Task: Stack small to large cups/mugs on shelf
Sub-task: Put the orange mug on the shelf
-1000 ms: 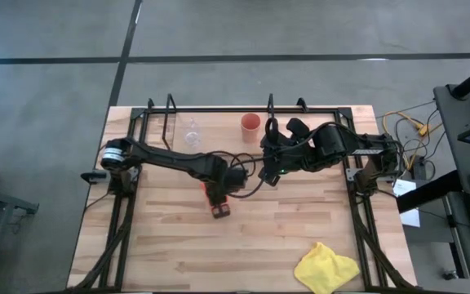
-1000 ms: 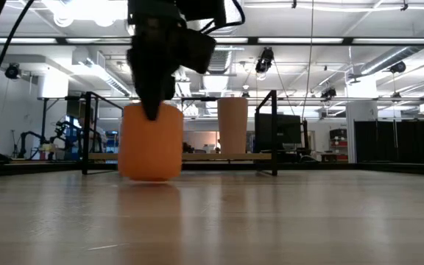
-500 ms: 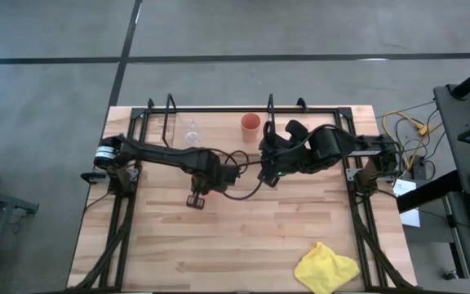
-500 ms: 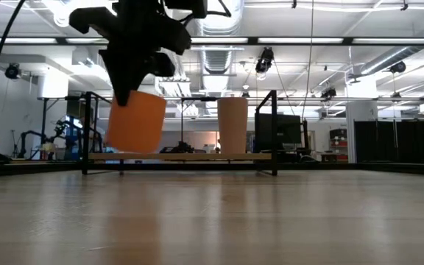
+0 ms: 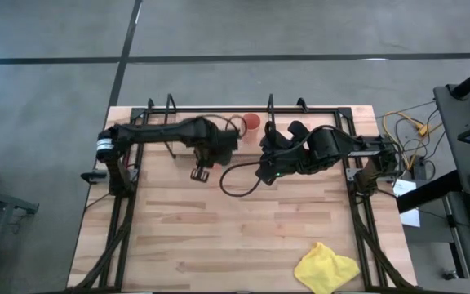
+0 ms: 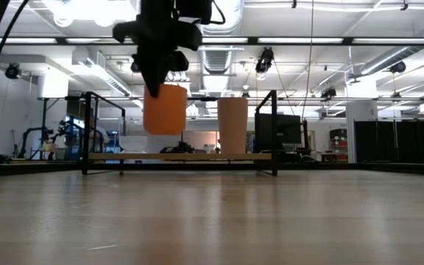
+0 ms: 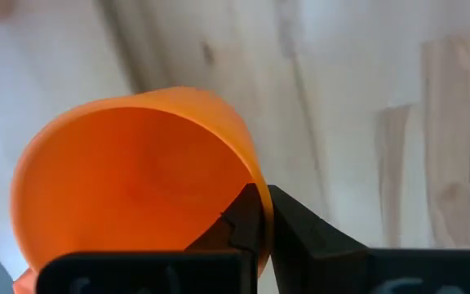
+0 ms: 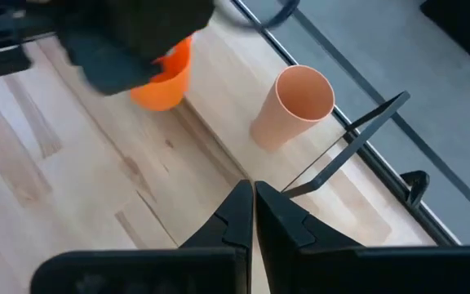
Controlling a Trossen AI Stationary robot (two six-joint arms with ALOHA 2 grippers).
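The bright orange mug (image 6: pixel 165 110) hangs in the air in front of the shelf, under my left gripper (image 7: pixel 261 219), which is shut on it. In the high view my left gripper (image 5: pixel 209 153) covers the mug. The terracotta-tan tumbler (image 5: pixel 251 122) (image 6: pixel 232 125) stands upright on the shelf's board, to the right of the mug. The shelf (image 5: pixel 219 109) (image 6: pixel 274 132) is a black wire rack along the table's far edge. My right gripper (image 8: pixel 253 206) (image 5: pixel 262 174) is shut and hovers over the table just near of the tumbler (image 8: pixel 294 102). The clear glass does not show. My left gripper holds the orange mug by its rim (image 7: pixel 250 167), one finger (image 7: pixel 248 214) inside the cup and the other (image 7: pixel 294 229) outside the wall. The fingers come from above, pointing down. The mug (image 8: pixel 166 77) is lifted clear of the table and hangs about upright below them.
A yellow cloth (image 5: pixel 326 268) lies by the table's near right corner. A black cable (image 5: pixel 237 181) loops over the table's middle between the arms. The rack's upright wire loops (image 8: pixel 357 135) rise beside the tumbler. Bare wood (image 5: pixel 219 237) spreads across the near half.
My left gripper has lifted the orange mug off the table and carried it toward the far edge and the shelf. The mug stood on the wood, then hung tilted in the air, and is now higher, about upright and closer to the tumbler.
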